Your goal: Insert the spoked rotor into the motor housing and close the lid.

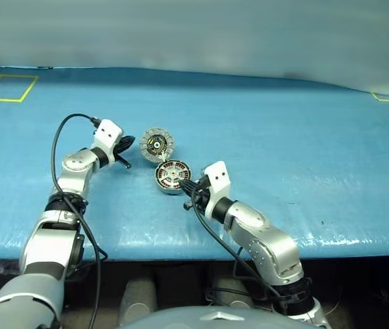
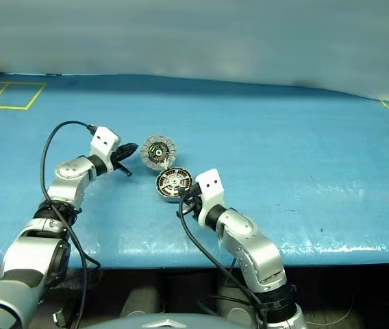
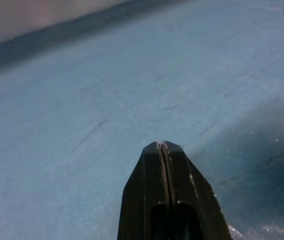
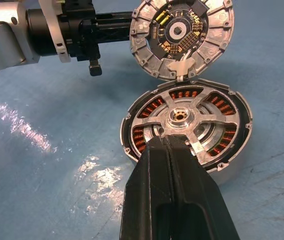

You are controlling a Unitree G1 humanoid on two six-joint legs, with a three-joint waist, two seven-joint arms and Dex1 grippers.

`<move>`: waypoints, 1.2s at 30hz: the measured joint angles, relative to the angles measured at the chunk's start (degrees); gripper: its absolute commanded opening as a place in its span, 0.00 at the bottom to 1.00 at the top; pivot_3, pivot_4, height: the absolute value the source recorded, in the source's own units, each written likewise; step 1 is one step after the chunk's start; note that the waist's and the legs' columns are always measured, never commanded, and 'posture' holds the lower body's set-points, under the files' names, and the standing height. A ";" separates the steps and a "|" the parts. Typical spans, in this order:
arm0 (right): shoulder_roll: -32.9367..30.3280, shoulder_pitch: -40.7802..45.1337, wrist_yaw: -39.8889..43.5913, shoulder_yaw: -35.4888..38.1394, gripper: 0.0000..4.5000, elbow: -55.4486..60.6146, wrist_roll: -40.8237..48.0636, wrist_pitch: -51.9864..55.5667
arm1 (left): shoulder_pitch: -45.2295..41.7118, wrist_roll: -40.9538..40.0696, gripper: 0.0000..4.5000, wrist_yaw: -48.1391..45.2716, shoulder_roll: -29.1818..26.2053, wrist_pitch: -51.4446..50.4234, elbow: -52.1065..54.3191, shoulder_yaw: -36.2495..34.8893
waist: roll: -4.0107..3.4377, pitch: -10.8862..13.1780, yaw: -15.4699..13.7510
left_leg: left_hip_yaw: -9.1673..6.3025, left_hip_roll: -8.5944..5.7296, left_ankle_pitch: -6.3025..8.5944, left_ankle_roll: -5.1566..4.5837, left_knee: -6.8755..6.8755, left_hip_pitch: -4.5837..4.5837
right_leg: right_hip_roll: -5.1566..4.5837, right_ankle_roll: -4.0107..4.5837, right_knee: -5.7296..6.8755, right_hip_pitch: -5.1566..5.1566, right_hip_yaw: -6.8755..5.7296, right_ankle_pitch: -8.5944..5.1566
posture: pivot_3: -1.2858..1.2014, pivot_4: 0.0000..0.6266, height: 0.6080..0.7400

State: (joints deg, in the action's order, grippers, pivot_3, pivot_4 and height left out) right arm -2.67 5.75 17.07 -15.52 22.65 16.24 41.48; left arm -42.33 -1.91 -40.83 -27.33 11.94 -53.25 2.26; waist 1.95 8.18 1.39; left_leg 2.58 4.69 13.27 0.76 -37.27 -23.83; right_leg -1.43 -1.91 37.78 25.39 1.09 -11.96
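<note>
Right gripper [image 4: 168, 145] is fully shut, fingers pressed together, tips resting on or just over the near rim of the motor housing [image 4: 189, 127]; holds nothing that I can see. Housing sits on the blue table [image 1: 304, 137], open, copper windings showing between broad silvery spokes around a centre hub. That looks like the spoked rotor [image 4: 182, 120] already seated inside, though I can't be sure it is fully down.

Lid [image 4: 182, 35] stands tilted open on the far side of the housing, joined to it by a small white hinge piece [image 4: 181, 67], segmented rim and dark centre facing the camera.

Left gripper [image 1: 122, 151] is also fully shut and empty, pointing right toward the lid's left edge, just beside it; contact can't be told from the head views. In the right wrist view its black fingers [image 4: 109, 32] reach close to the lid rim.

Step, as I judge it: insertion looks done, lid closing is on. Next move calls for the left gripper to push the lid over its hinge, down onto the housing, while the right one steadies the housing. Risk: housing slides on the slick table cover.
</note>
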 measured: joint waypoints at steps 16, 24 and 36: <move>0.87 -0.40 -2.12 0.87 0.00 0.12 0.65 0.07 | -3.63 6.62 0.01 -7.35 1.92 11.48 -5.76 5.71 | 0.00 0.00 -0.02 | 0.00 0.00 0.00 0.00 -0.04 -0.02 | 0.00 -0.05 0.01 0.00 0.01 0.02 | 0.52 0.24 1.00; 1.02 -0.43 -2.45 0.84 0.00 0.11 1.00 0.07 | -3.62 5.49 0.01 -12.91 2.75 12.26 -2.30 5.72 | 0.00 0.00 0.01 | -0.01 0.00 0.00 -0.01 -0.05 -0.02 | 0.00 -0.06 0.03 0.00 0.01 0.03 | 0.52 0.24 1.00; 1.31 -0.43 -2.66 0.80 0.00 0.10 0.99 0.08 | -2.85 5.19 0.01 -22.52 2.92 9.30 3.93 7.99 | 0.00 0.00 0.09 | -0.01 0.00 0.00 -0.01 -0.10 -0.02 | 0.01 -0.06 0.07 -0.02 0.02 0.03 | 0.52 0.24 1.00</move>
State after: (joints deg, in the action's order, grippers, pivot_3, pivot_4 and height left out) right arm -1.36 5.33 14.41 -14.73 22.75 17.23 41.56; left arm -45.18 3.28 -63.34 -24.41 21.24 -49.32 10.25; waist 1.94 8.18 1.48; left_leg 2.57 4.69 13.27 0.76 -37.37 -23.85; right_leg -1.43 -1.97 37.86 25.37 1.11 -11.93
